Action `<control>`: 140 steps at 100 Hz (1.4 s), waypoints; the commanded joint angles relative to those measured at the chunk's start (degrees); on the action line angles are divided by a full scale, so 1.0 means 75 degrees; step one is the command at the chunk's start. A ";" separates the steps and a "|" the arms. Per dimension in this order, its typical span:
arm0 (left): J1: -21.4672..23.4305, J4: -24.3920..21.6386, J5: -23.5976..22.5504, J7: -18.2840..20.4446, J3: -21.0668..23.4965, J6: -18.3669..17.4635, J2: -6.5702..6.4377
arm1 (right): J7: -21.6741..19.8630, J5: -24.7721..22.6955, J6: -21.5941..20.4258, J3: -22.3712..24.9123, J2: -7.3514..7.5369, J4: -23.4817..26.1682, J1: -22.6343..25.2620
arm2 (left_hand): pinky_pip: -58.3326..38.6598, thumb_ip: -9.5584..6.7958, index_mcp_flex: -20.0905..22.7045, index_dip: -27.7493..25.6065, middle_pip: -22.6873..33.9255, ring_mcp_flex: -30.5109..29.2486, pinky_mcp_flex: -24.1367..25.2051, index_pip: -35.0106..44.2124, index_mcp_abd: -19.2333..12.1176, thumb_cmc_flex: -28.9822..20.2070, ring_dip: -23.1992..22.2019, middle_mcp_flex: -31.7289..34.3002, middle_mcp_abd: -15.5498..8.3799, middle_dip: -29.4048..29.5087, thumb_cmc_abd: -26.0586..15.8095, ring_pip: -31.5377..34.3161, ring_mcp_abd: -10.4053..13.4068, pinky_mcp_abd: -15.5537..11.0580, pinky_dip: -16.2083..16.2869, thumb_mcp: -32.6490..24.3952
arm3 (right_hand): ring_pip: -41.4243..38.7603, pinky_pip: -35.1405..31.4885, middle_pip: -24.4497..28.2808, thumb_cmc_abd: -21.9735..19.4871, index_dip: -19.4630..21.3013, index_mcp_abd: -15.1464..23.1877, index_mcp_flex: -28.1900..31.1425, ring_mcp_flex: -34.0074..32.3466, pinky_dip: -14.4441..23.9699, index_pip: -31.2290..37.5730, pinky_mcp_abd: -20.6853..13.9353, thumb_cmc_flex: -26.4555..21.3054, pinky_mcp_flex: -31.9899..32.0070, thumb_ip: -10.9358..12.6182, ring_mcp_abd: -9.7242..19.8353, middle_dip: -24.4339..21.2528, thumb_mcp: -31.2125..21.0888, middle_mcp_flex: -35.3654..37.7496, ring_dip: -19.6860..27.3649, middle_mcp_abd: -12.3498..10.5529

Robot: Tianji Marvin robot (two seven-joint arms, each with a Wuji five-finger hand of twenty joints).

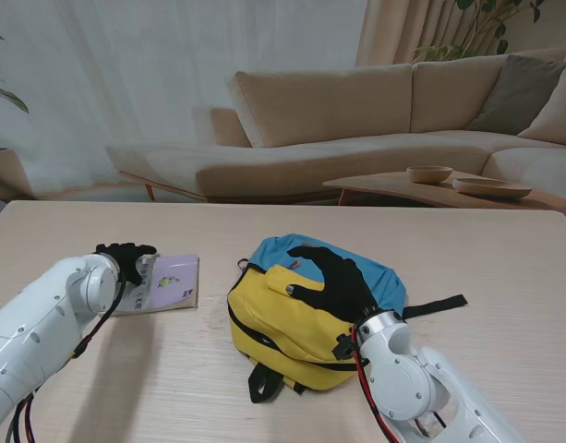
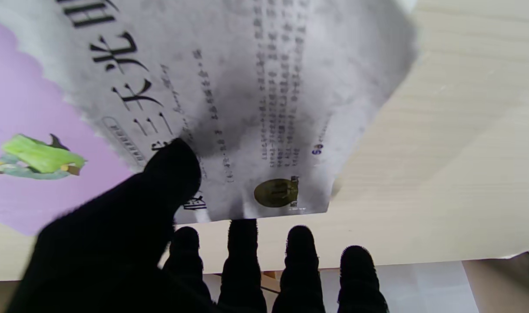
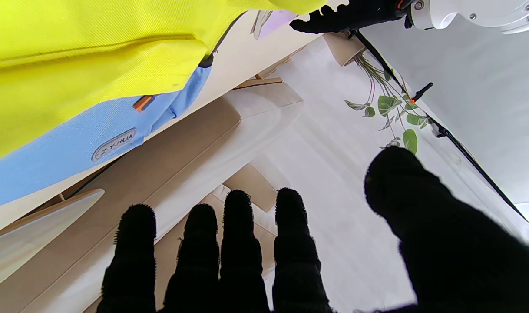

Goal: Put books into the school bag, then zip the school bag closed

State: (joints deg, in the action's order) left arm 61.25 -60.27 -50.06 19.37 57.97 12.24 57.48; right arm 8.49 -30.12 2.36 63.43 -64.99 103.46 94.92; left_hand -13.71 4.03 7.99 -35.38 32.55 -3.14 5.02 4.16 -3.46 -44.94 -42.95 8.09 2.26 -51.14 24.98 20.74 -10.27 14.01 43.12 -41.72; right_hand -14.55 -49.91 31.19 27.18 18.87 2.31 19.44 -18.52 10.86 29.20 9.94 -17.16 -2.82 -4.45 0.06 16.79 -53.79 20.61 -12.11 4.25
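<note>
The book (image 1: 165,281) lay flat on the worktop (image 1: 504,249), left of the school bag (image 1: 306,314), its long axis running left to right toward the bag. The left hand (image 1: 127,259) was closing on its left edge, thumb on the cover. The right hand (image 1: 333,277) hovered part open above the bag

Bright, even daylight through the sheer curtains (image 1: 126,83). Soft shadows on the table (image 1: 172,369). Wrist views blur at the near black fingers (image 2: 243,261).
</note>
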 commanded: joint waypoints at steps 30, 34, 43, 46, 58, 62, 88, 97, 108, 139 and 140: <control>0.0095 0.0203 -0.0283 -0.0211 -0.0125 0.0002 0.0040 | -0.0081 0.0004 -0.0012 -0.0029 -0.0073 0.0021 0.0053 | -0.5395 0.0457 -0.0044 -0.0414 0.4236 -0.1211 -0.0086 0.3883 0.0856 -0.1593 -0.3048 0.2652 -0.0861 -0.5174 0.0978 0.5581 -0.0515 0.0732 -0.0082 -0.0662 | -0.0059 -0.0172 0.0098 0.0070 -0.0133 -0.0016 -0.0025 0.0057 0.0117 0.0086 -0.0035 0.0180 0.0017 0.0237 0.0185 0.0056 -0.0216 0.0101 -0.0013 -0.0213; 0.0118 0.0196 -0.0338 -0.0267 -0.0101 -0.0008 0.0039 | -0.0080 0.0006 -0.0011 -0.0032 -0.0073 0.0021 0.0052 | -0.5573 0.0484 0.0123 -0.0626 0.4336 -0.1391 -0.0166 0.4960 0.0783 -0.1669 -0.3088 0.2845 -0.0895 -0.5175 0.0999 0.5630 -0.0513 0.0808 -0.0190 -0.0658 | -0.0058 -0.0173 0.0097 0.0066 -0.0134 -0.0013 -0.0027 0.0059 0.0118 0.0085 -0.0034 0.0182 0.0017 0.0237 0.0185 0.0056 -0.0217 0.0101 -0.0012 -0.0213; 0.0204 0.0180 -0.0401 -0.0505 0.0021 -0.0104 0.0060 | -0.0073 0.0005 -0.0014 -0.0038 -0.0075 0.0022 0.0053 | -0.5787 0.0551 0.2213 -0.1051 0.4440 -0.1661 -0.0303 0.6568 0.0103 -0.1835 -0.3103 0.3184 -0.0827 -0.5174 0.1026 0.5706 -0.0596 0.0985 -0.0285 -0.0656 | -0.0060 -0.0172 0.0098 0.0070 -0.0135 -0.0014 -0.0021 0.0052 0.0119 0.0085 -0.0036 0.0181 0.0019 0.0238 0.0195 0.0057 -0.0224 0.0102 -0.0013 -0.0215; 0.0236 0.0155 -0.0406 -0.0543 0.0072 -0.0122 0.0067 | -0.0069 0.0006 -0.0014 -0.0042 -0.0076 0.0021 0.0052 | -0.5831 0.0557 0.2776 -0.1038 0.4441 -0.1687 -0.0312 0.6941 -0.0121 -0.1886 -0.3106 0.3242 -0.0779 -0.5171 0.0997 0.5705 -0.0631 0.1018 -0.0342 -0.0589 | -0.0060 -0.0172 0.0098 0.0073 -0.0135 -0.0018 -0.0018 0.0052 0.0120 0.0087 -0.0035 0.0177 0.0020 0.0239 0.0194 0.0057 -0.0228 0.0102 -0.0013 -0.0214; 0.0418 -0.0090 -0.0398 -0.0589 0.0336 -0.0047 0.0098 | -0.0064 0.0012 -0.0017 -0.0052 -0.0078 0.0025 0.0050 | -0.5748 0.0554 0.3832 -0.1036 0.4313 -0.1453 -0.0145 0.7643 -0.0577 -0.1785 -0.2967 0.3151 -0.0601 -0.5039 0.0887 0.5535 -0.0774 0.0982 -0.0478 -0.0378 | -0.0065 -0.0176 0.0100 0.0073 -0.0134 -0.0017 -0.0003 0.0046 0.0123 0.0093 -0.0029 0.0178 0.0014 0.0238 0.0182 0.0058 -0.0232 0.0106 -0.0016 -0.0201; 0.0497 -0.0207 -0.0385 -0.0601 0.0450 0.0004 0.0112 | -0.0061 0.0014 -0.0018 -0.0053 -0.0078 0.0028 0.0051 | -0.5654 0.0492 0.3884 -0.1043 0.4199 -0.1314 -0.0052 0.7725 -0.0623 -0.1710 -0.2860 0.3018 -0.0520 -0.4931 0.0952 0.5405 -0.0825 0.0951 -0.0527 -0.0449 | -0.0063 -0.0176 0.0101 0.0074 -0.0134 -0.0020 0.0002 0.0049 0.0124 0.0093 -0.0029 0.0179 0.0015 0.0238 0.0168 0.0058 -0.0233 0.0115 -0.0015 -0.0198; 0.1292 -0.1558 -0.0589 -0.0091 0.1399 0.0216 0.0114 | -0.0038 0.0038 -0.0018 -0.0060 -0.0087 0.0065 0.0056 | -0.3738 0.0351 0.3538 -0.1875 0.0015 -0.0385 0.0063 0.7917 -0.0392 -0.1242 0.0263 0.1390 0.0404 0.1156 0.1079 0.1514 -0.0963 0.0644 -0.0784 -0.1473 | -0.0065 -0.0181 0.0095 0.0073 -0.0136 -0.0020 0.0030 0.0036 0.0129 0.0092 -0.0024 0.0184 0.0007 0.0239 0.0177 0.0056 -0.0245 0.0123 -0.0016 -0.0187; 0.1632 -0.2114 -0.0517 0.0124 0.1774 0.0228 0.0122 | -0.0043 0.0038 -0.0034 -0.0059 -0.0084 0.0085 0.0066 | -0.4256 0.0323 0.3324 -0.2327 -0.0581 -0.0846 -0.0073 0.8014 -0.0230 -0.1327 0.0526 0.1850 0.0612 0.1995 0.0886 0.1150 -0.1060 0.0712 -0.0496 -0.1573 | -0.0066 -0.0189 0.0098 0.0075 -0.0137 -0.0027 0.0035 0.0038 0.0134 0.0091 -0.0018 0.0181 0.0002 0.0242 0.0172 0.0057 -0.0253 0.0135 -0.0017 -0.0180; 0.2066 -0.2774 -0.0474 0.0220 0.2171 0.0293 0.0145 | -0.0052 0.0058 -0.0052 -0.0052 -0.0083 0.0106 0.0080 | -0.5397 0.0204 0.3203 -0.3303 -0.0645 -0.2373 -0.0927 0.7905 -0.0543 -0.1425 0.0489 0.3453 0.0849 0.2163 0.0386 0.1509 -0.1420 0.1088 -0.0437 -0.1425 | -0.0068 -0.0197 0.0093 0.0077 -0.0136 -0.0022 0.0057 0.0023 0.0138 0.0094 -0.0010 0.0175 -0.0004 0.0246 0.0180 0.0055 -0.0268 0.0143 -0.0017 -0.0173; 0.3350 -0.4601 -0.0319 0.0284 0.3353 -0.0004 0.0213 | -0.0055 0.0107 -0.0069 -0.0063 -0.0089 0.0086 0.0063 | -0.8138 0.0358 0.3089 -0.4386 -0.0402 -0.4844 -0.2750 0.7756 -0.1049 -0.2367 -0.0583 0.6452 0.0860 -0.1195 0.0503 0.4357 -0.1830 0.1781 -0.0088 -0.0302 | -0.0063 -0.0206 0.0089 0.0089 -0.0136 -0.0027 0.0086 0.0002 0.0146 0.0090 0.0010 0.0173 -0.0024 0.0249 0.0169 0.0054 -0.0293 0.0191 -0.0014 -0.0177; 0.3397 -0.4663 -0.0302 0.0272 0.3396 -0.0024 0.0217 | -0.0055 0.0107 -0.0069 -0.0064 -0.0089 0.0083 0.0060 | -0.8172 0.0348 0.3075 -0.4424 -0.0363 -0.4862 -0.2782 0.7759 -0.1042 -0.2375 -0.0627 0.6434 0.0862 -0.1219 0.0493 0.4437 -0.1822 0.1785 -0.0067 -0.0284 | -0.0063 -0.0204 0.0088 0.0090 -0.0137 -0.0030 0.0085 0.0002 0.0145 0.0090 0.0010 0.0169 -0.0021 0.0250 0.0168 0.0054 -0.0297 0.0190 -0.0014 -0.0177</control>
State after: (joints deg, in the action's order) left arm 85.19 -92.52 -52.85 20.98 82.58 12.71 58.98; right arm 8.85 -29.20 2.19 63.31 -65.16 104.03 95.08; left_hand -70.09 12.02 30.01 -62.60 24.21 -36.41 -14.34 55.74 -3.61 -56.04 -45.02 54.83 7.84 -57.61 34.35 48.80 -21.53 24.18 40.48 -41.63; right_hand -14.56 -50.51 31.65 27.19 18.35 2.24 19.77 -18.52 11.21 30.09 10.05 -17.16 -2.98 -4.45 0.07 16.79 -54.49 20.65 -12.11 4.25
